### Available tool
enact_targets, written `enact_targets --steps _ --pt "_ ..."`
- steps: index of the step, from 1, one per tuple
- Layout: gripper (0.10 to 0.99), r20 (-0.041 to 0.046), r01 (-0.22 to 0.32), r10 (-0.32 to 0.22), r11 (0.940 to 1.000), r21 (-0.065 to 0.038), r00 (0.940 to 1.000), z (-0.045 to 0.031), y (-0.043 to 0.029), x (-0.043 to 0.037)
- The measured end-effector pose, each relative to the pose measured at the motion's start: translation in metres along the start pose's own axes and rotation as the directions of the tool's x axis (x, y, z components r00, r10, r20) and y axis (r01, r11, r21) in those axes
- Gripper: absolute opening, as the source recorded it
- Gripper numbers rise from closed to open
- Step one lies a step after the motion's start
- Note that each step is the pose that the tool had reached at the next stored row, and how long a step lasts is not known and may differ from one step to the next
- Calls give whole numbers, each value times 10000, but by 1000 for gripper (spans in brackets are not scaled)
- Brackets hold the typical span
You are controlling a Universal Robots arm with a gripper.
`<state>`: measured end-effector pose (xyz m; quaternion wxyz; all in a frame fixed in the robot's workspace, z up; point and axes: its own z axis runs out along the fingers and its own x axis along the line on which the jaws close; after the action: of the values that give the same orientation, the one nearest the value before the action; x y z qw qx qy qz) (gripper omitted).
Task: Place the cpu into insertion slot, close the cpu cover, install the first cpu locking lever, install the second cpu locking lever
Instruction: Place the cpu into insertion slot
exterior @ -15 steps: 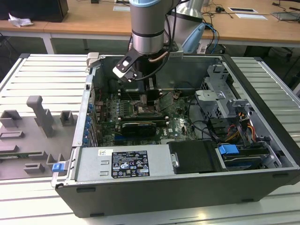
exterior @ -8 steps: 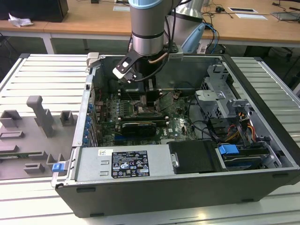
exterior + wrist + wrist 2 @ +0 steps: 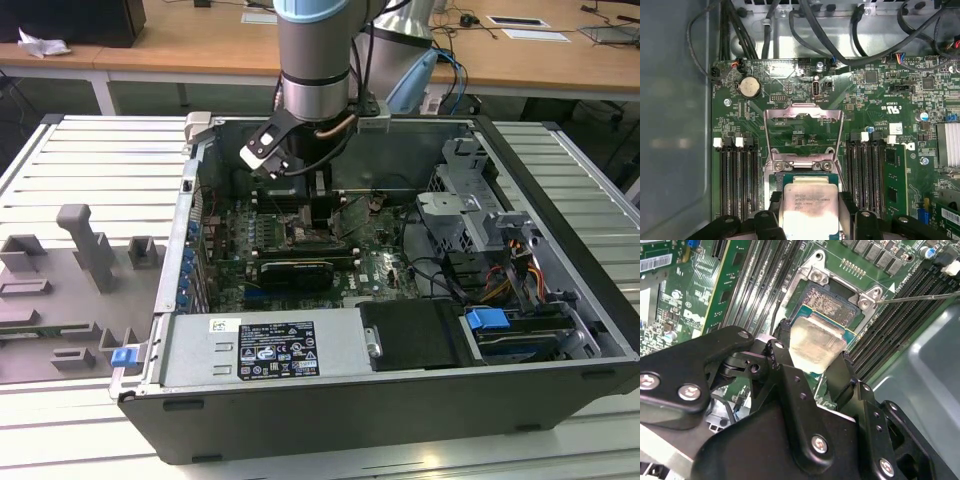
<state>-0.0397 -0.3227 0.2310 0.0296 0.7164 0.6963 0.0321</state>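
Note:
My gripper [image 3: 812, 354] is shut on the cpu [image 3: 816, 342], a silvery square chip pinched by its two opposite edges between black fingers [image 3: 782, 338]. The chip hangs just over the near part of the insertion slot [image 3: 832, 301], whose contact field still shows beyond it; whether they touch I cannot tell. In the first wrist view the cpu [image 3: 807, 201] sits in the gripper [image 3: 810, 212] below the cpu cover [image 3: 802, 116], a silvery frame swung open and upright. A thin locking lever [image 3: 920, 296] sticks out beside the socket. In the exterior view the gripper [image 3: 298, 200] is down inside the computer case [image 3: 560, 300].
Memory slots [image 3: 740, 175] flank the socket on both sides. A black card [image 3: 292, 270] lies across the board in front of it. Cables [image 3: 840, 45] run along the side of the board by the drive cage [image 3: 470, 215], which stands at the exterior view's right.

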Motion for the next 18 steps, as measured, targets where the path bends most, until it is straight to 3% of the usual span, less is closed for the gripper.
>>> enact_targets --steps 2,4,12,18 --pt "529 -12 127 -127 9999 -2 9999 57 -18 -1" --pt "529 -60 640 -640 9979 -2 9979 114 -29 -1" --pt "529 -48 470 -470 9989 -1 9989 195 -94 -3" --pt "529 -39 364 -364 9993 3 9993 236 -97 25"
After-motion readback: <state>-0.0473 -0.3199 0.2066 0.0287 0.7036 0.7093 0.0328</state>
